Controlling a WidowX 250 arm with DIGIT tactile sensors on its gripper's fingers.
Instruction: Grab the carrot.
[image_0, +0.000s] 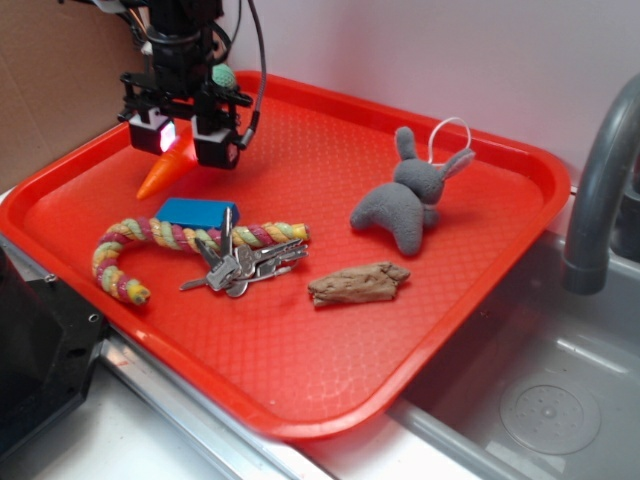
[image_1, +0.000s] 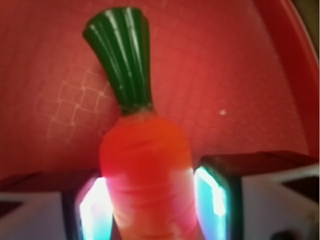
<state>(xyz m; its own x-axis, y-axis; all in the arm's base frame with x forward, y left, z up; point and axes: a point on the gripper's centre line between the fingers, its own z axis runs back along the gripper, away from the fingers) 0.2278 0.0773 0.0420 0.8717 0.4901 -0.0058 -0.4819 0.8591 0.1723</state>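
A: So, where is the carrot (image_0: 164, 172) sitting right now?

B: It is lying at the far left part of the red tray (image_0: 330, 330), its pointed orange end aiming toward the tray's left rim. Its thicker end is disappearing between the fingers of the gripper (image_0: 189, 140).

A: And what are the jaws doing?

B: They are standing one on each side of the carrot. In the wrist view the carrot (image_1: 145, 170) is filling the gap between the two glowing pads (image_1: 212, 202), with its dark green stem pointing away from the camera. The pads are looking very near to its sides, maybe touching, but the picture is blurring there, so I cannot tell if they are truly clamping it.

A: Is the carrot resting on the tray or hanging?

B: From the outside view its tip is appearing to touch the tray floor; more than that I cannot tell.

A: What else is lying around?

B: A teal knitted ball (image_0: 224, 75) is peeking out behind the arm. Nearer the front, a blue block (image_0: 192, 212) is sitting against a striped rope toy (image_0: 150, 248), with a bunch of keys (image_0: 240, 268) just beside it. A brown bark-like piece (image_0: 358, 283) and a grey stuffed rabbit (image_0: 410, 200) are lying well apart from the carrot, and a grey faucet (image_0: 598, 190) is rising past the tray's right edge
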